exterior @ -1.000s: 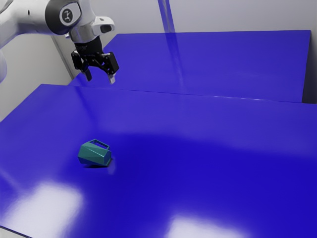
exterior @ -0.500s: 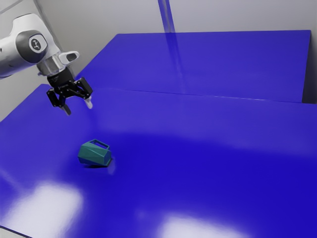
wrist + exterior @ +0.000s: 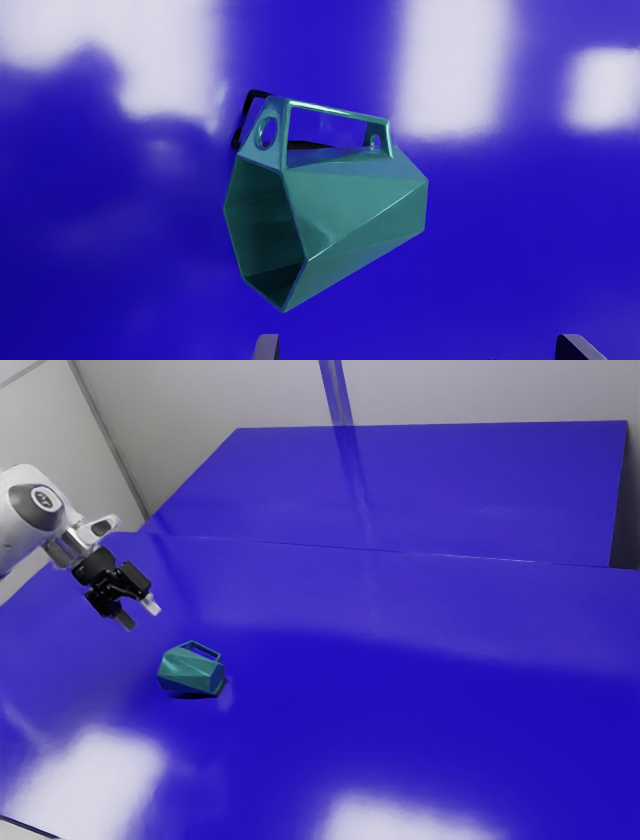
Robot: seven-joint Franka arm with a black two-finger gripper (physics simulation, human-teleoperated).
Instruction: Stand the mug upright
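Your gripper (image 3: 138, 614), at the left of the exterior view, leans with its fingertips pointing down and toward that view's right, its fingers spread wide with nothing between them. The teal mug (image 3: 192, 674) lies on its side on the glossy blue table (image 3: 400, 710), left of center and below the middle of the exterior view, well apart from your fingers. Its angular handle (image 3: 205, 648) is raised on the upper side of the body. Your white arm (image 3: 15, 525) enters from the left edge of the frame, and bright reflections (image 3: 90, 790) mark the tabletop at lower left and bottom center. Behind the table, a second blue surface (image 3: 430, 480) spans the upper right, before a pale wall (image 3: 480, 390). In your wrist view, the mug lies ahead of the two wide-set fingertips, touching neither; its open mouth (image 3: 265, 225) faces sideways, and a dark shadow shows beside the handle.
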